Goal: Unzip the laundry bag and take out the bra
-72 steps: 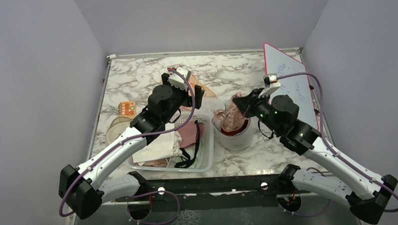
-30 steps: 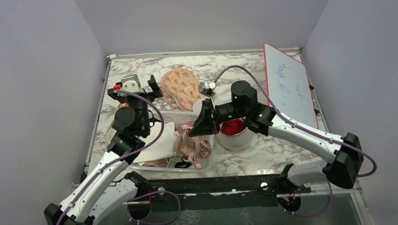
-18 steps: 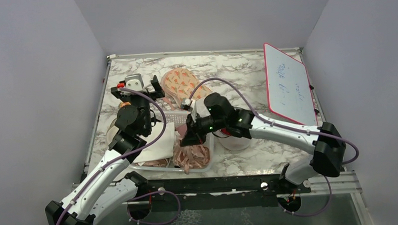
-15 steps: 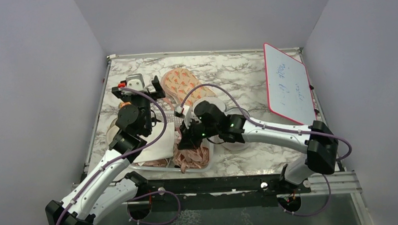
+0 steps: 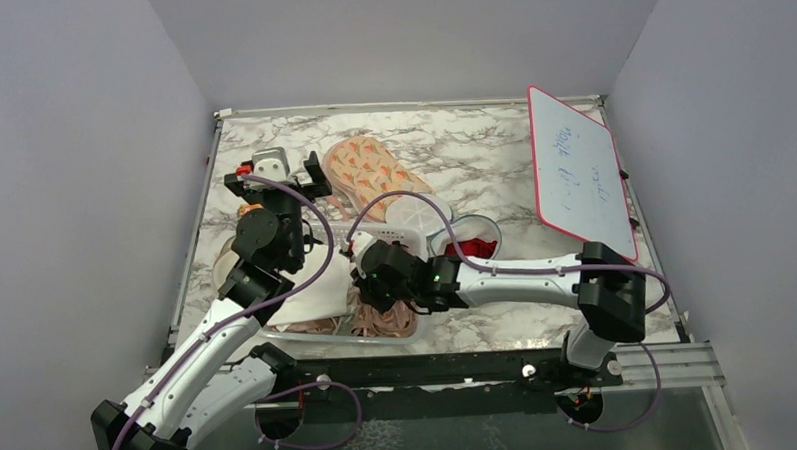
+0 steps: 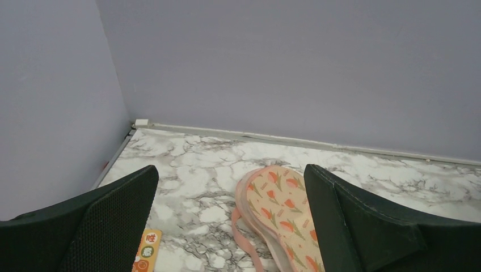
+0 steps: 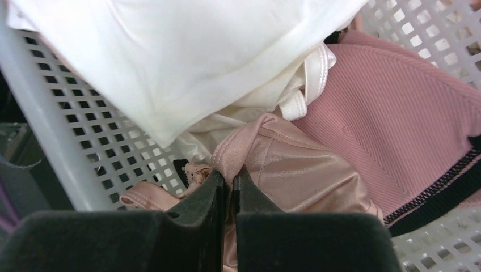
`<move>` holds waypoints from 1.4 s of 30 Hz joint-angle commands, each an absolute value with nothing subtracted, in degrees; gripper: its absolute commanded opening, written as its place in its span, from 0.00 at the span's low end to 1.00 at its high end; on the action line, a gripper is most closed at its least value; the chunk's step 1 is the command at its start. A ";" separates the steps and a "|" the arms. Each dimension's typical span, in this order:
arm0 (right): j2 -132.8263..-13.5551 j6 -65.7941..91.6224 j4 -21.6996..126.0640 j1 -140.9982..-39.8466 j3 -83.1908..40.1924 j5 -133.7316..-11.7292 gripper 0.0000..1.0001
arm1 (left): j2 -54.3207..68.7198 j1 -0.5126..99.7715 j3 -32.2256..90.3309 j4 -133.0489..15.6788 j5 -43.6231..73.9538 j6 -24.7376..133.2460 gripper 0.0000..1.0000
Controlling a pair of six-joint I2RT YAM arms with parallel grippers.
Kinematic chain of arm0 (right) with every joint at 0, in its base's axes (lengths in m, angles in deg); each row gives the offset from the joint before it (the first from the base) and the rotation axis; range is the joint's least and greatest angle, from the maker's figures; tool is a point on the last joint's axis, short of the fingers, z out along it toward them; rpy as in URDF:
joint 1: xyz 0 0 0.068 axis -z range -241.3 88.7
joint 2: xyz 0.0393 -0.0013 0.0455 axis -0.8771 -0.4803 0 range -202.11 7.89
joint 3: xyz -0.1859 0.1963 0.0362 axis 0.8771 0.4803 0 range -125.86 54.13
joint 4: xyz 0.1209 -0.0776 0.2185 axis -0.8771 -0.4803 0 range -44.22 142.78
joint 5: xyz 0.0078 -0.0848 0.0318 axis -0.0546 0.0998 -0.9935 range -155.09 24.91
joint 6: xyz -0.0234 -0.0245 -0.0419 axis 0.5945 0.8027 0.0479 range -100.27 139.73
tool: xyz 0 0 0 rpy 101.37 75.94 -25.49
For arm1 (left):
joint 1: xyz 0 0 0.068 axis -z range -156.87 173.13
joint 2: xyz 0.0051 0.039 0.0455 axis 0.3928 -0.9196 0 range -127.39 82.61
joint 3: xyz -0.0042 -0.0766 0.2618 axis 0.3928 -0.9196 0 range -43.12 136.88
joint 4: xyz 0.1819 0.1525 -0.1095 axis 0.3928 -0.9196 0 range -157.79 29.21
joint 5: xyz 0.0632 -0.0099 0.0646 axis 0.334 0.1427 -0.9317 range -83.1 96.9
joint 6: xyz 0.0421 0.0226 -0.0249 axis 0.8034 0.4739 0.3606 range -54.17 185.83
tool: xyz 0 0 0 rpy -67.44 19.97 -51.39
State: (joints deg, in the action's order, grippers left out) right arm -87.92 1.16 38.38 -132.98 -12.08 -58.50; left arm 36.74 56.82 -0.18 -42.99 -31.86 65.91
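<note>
The laundry bag (image 5: 467, 226), a white mesh cylinder with grey-blue piping, stands open right of the basket, its round flap (image 5: 411, 217) folded back. The dark red bra (image 5: 478, 248) shows inside it. My right gripper (image 5: 370, 286) is down in the white slatted basket (image 5: 288, 335), shut on a fold of a peach satin and lace garment (image 7: 283, 170); in the right wrist view the gripper (image 7: 230, 180) pinches that fold. My left gripper (image 5: 276, 179) is open and empty, raised over the table's back left (image 6: 227, 215).
The basket (image 7: 68, 130) also holds a white cloth (image 7: 187, 62) and a dusty pink garment with black trim (image 7: 408, 119). A tulip-print sandal (image 5: 368, 171) (image 6: 283, 209) lies behind it. An orange packet (image 6: 144, 258) lies far left. A whiteboard (image 5: 578, 169) leans at the right.
My right arm swung left from the laundry bag and lowered the peach garment into the basket. My left arm pulled back from the bag to the far left and has stayed still.
</note>
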 commanded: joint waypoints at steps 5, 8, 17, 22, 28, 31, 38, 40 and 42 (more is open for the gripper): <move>-92.52 -5.87 45.80 -133.12 -8.59 -61.59 0.04 | 36.17 56.47 1.02 -43.55 -30.20 65.17 0.97; -91.70 -4.68 42.26 -133.10 -11.66 -60.99 0.17 | 35.88 56.48 0.88 -43.56 -29.93 64.86 0.97; -76.59 0.79 39.74 -133.17 -9.25 -59.00 0.61 | 35.55 56.49 1.47 -44.48 -29.13 64.24 0.97; -70.06 3.87 33.89 -133.11 -10.78 -51.74 0.70 | 35.07 56.53 1.41 -44.38 -28.36 63.93 0.97; -61.97 4.10 28.98 -128.63 -6.67 -38.78 0.76 | 32.57 56.55 1.82 -44.59 -24.09 63.28 0.99; -59.74 1.50 25.41 -121.90 -5.49 -39.23 0.76 | 29.01 56.56 3.51 -46.47 -17.54 61.84 0.99; -57.58 -4.87 16.03 -115.91 -4.20 -37.34 0.57 | 17.33 56.69 10.14 -51.99 3.98 57.28 0.99; -57.53 -7.58 13.89 -114.79 -3.02 -38.71 0.56 | 14.75 57.06 11.20 -52.14 9.74 56.23 0.99; -57.79 -11.47 11.49 -114.52 -1.74 -39.39 0.55 | 12.50 57.82 12.01 -51.93 14.43 55.84 0.99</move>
